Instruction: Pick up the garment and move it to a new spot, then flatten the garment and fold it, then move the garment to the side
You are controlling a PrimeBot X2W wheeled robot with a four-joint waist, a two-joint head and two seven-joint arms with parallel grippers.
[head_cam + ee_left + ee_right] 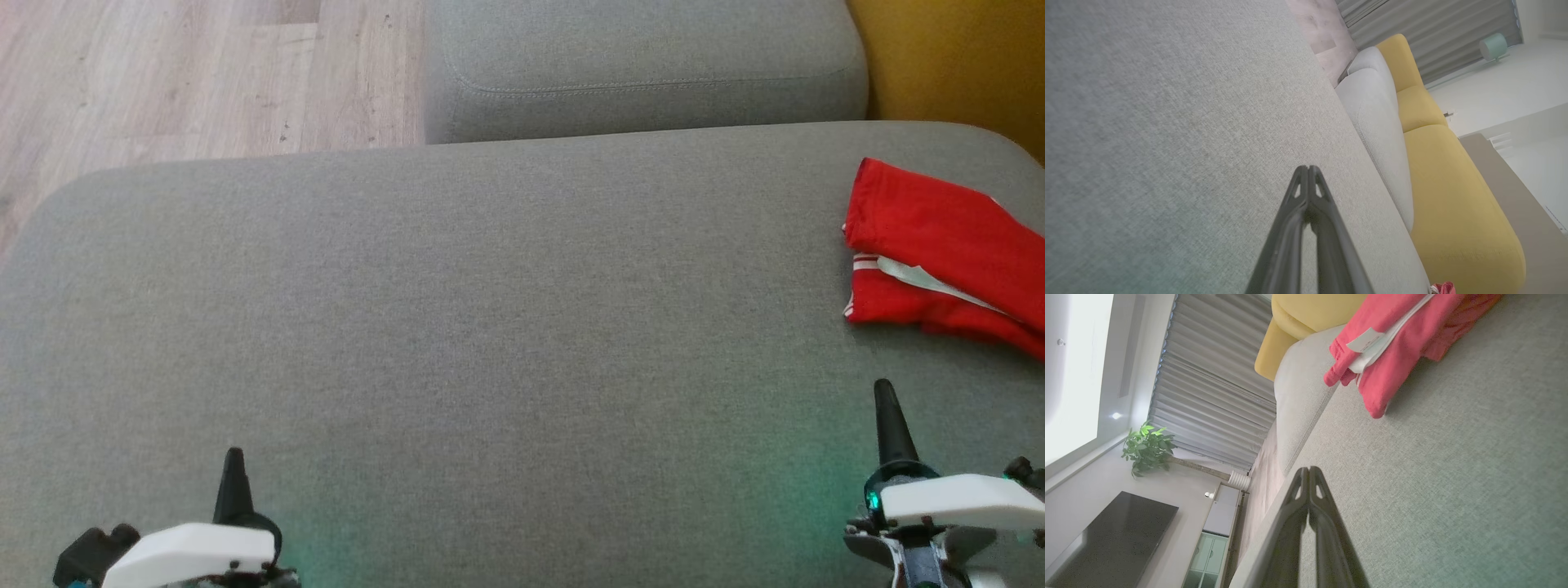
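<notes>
The red garment (pixel 939 245) lies folded at the right edge of the head view, on the right end of the wide grey seat cushion (pixel 490 327). The frame cuts off its right part. White trim shows along its lower fold, and its left border is a fairly straight folded edge. Its near edge sits above and slightly right of the right hand (pixel 883 390), apart from it, with a strip of grey fabric between them.

Both hands sit low in the frame, the left hand (pixel 234 457) at the lower left and the right hand at the lower right. Each has its two dark fingers pressed together into a single point, gripping nothing. In the left wrist view the fingertips meet over plain grey fabric. In the right wrist view they meet the same way, and the garment fills the upper right with a white label (pixel 1365 339) on it.

Left of the garment, a broad stretch of bare grey fabric runs from the hands up to the cushion's rounded far edge. Beyond that edge three things show:

- wooden floor (pixel 163 73) at the upper left
- a second cushion (pixel 637 65) at the top centre
- yellow upholstery (pixel 955 57) in the upper right corner, close behind the garment
</notes>
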